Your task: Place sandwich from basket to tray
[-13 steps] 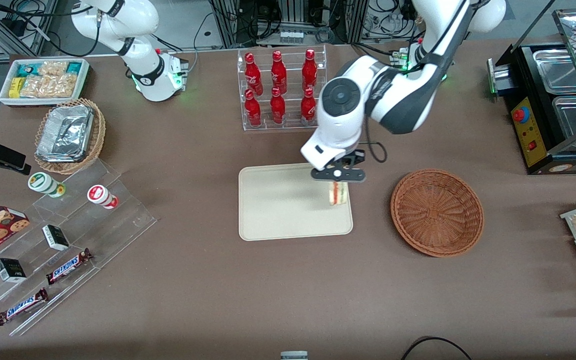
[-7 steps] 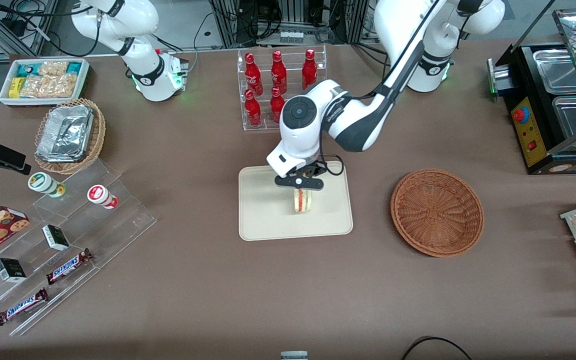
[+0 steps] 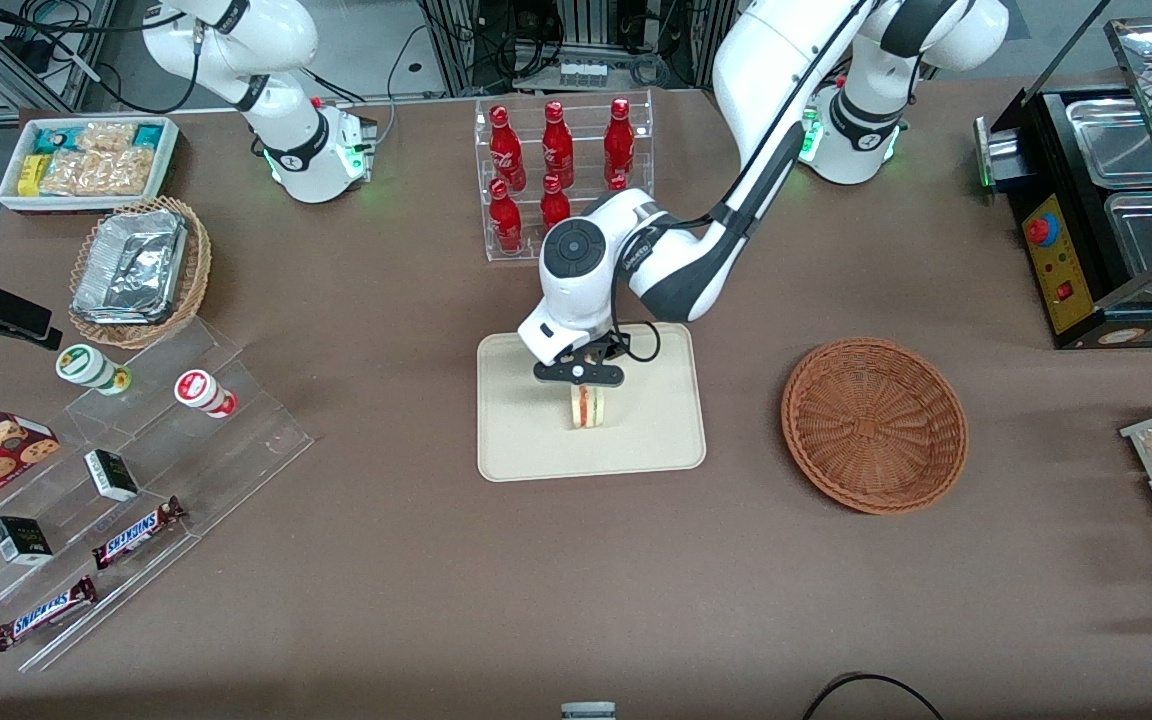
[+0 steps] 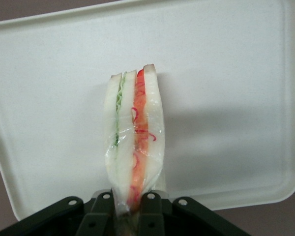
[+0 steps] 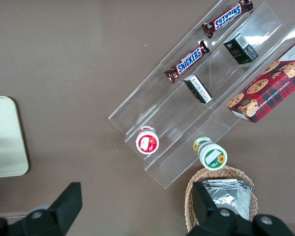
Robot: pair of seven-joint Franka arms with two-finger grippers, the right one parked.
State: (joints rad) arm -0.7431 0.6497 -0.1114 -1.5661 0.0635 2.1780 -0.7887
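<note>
- Gripper [image 3: 586, 383] is seen over the middle of the tray [image 3: 526, 440], pointing down; also seen in wrist cam [image 4: 128, 206].
- Fingers [image 4: 150, 209] are clenched on the sandwich [image 3: 587, 407], pinched at its one end, per wrist cam [image 4: 134, 142].
- Sandwich is held on edge, filling edge facing up twd the wrist cam: green layer on one side, red-orange on the other, white bread outside, clear wrap round it.
- Sandwich is over tray center; whether its lower end touches the tray surface can't be told. A shadow is cast on the tray just beside it.
- Tray lies flat on the brown tabletop [image 3: 416, 560]; only the sandwich is seen over it. One tray end also shows in the parked-arm cam [image 5: 5, 142].
- Basket [image 3: 874, 425] sits on the tabletop, well apart from the tray, twd the working arm's end; nothing is seen in it.
- Rack of red bottles [image 3: 556, 175] stands farther from the front cam than the tray, partly covered by the arm.
- Clear stepped shelf w/ Snickers bars [image 3: 136, 530] is twd the parked arm's end, relative to the tray.
</note>
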